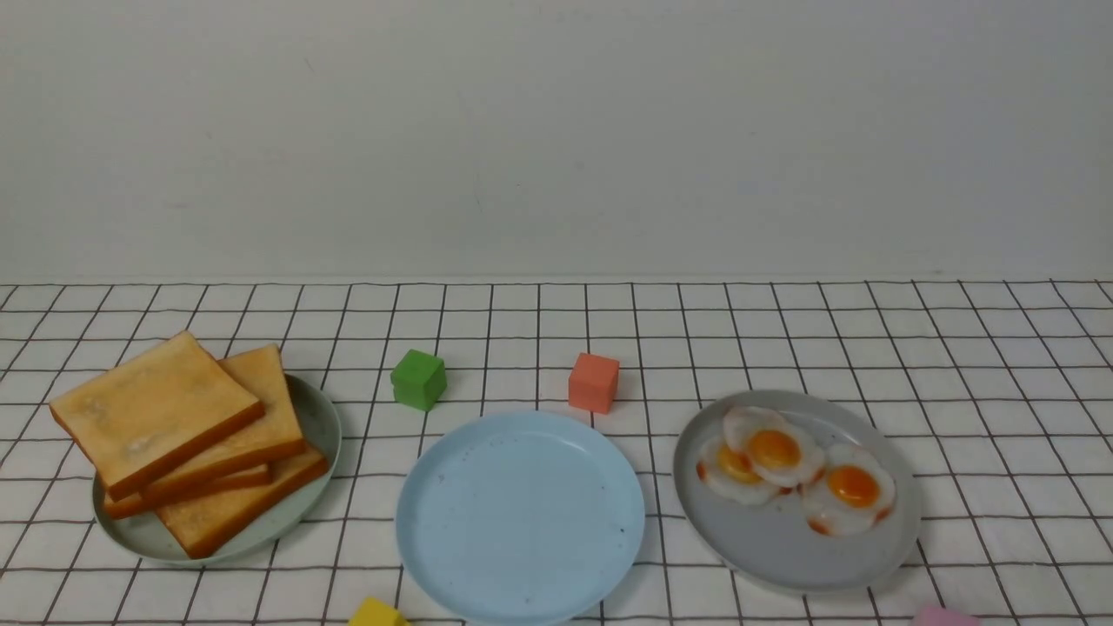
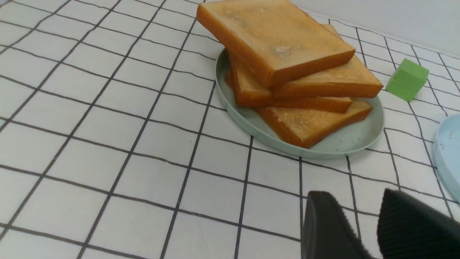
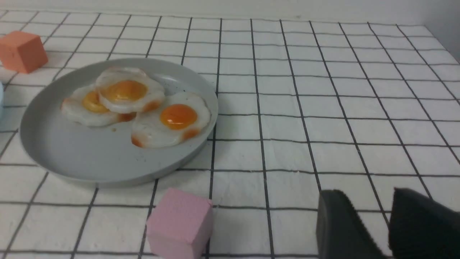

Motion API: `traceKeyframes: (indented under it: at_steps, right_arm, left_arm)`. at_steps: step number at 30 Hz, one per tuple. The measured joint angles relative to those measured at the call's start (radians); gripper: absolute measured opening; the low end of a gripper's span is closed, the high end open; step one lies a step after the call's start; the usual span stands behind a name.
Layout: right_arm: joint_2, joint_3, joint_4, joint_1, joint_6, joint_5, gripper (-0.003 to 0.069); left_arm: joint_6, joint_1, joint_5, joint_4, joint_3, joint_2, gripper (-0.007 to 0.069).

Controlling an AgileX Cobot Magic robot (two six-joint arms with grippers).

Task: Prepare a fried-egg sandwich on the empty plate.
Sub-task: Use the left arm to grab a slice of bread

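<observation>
Light blue plate (image 1: 520, 513) at centre front of the counter (image 1: 1000, 348), bare apart from a few dark specks, set between two other plates and touching neither. To its left, pale green plate (image 1: 320, 426) carrying a stack of toast (image 1: 156, 409): four golden-brown slices with darker crusts, skewed against one another, the top slice overhanging the rim on the far left. To its right, grey plate (image 1: 783, 548) carrying three fried eggs (image 1: 774, 449), white with orange yolks, overlapping on the far half of the plate. Sandwich not yet assembled. Green cube (image 1: 418, 379) behind the gap between the pale green and light blue plates, clear of both. Orange cube (image 1: 594, 382) just beyond the far rim of the light blue plate. Yellow cube (image 1: 376, 614) at the near edge of the front view, partly cut off, just beside the light blue plate. Pink cube (image 1: 943, 617) likewise cut off, near the grey plate's near right rim. Left end effector (image 2: 357, 197) seen only in its wrist view: dark fingers parted, released, grasping nothing, on the near side of the toast plate and well apart from it. Right end effector (image 3: 366, 194) in the same condition: fingers parted, nothing between them, apart from the egg plate.
</observation>
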Motion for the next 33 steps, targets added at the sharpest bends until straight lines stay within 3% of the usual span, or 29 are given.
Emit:
traceKeyframes:
  at_steps: [4, 11, 18, 23, 27, 33]
  right_arm:
    - [0.000, 0.000, 0.041, 0.000, 0.000, -0.085, 0.0241]
    - [0.000, 0.000, 0.157, 0.000, 0.007, -0.321, 0.0241]
    - [0.004, 0.000, 0.180, 0.000, 0.052, -0.593, 0.0241]
    - [0.053, -0.003, 0.182, 0.000, 0.090, -0.703, 0.0241]
    - [0.173, -0.099, 0.184, 0.000, 0.227, -0.743, 0.0241]
    - [0.426, -0.374, 0.125, 0.000, 0.476, -0.677, 0.0241]
  left_arm:
    - [-0.001, 0.000, -0.019, 0.008, 0.000, 0.000, 0.0238]
    - [-0.004, 0.000, -0.183, -0.037, 0.000, 0.000, 0.0238]
    - [-0.103, 0.000, -0.317, -0.241, 0.000, 0.000, 0.0238]
    - [-0.148, 0.000, -0.394, -0.302, 0.000, 0.000, 0.0238]
    - [-0.156, 0.000, -0.497, -0.314, -0.005, 0.000, 0.0238]
    - [-0.155, 0.000, -0.382, -0.291, -0.182, 0.032, 0.0238]
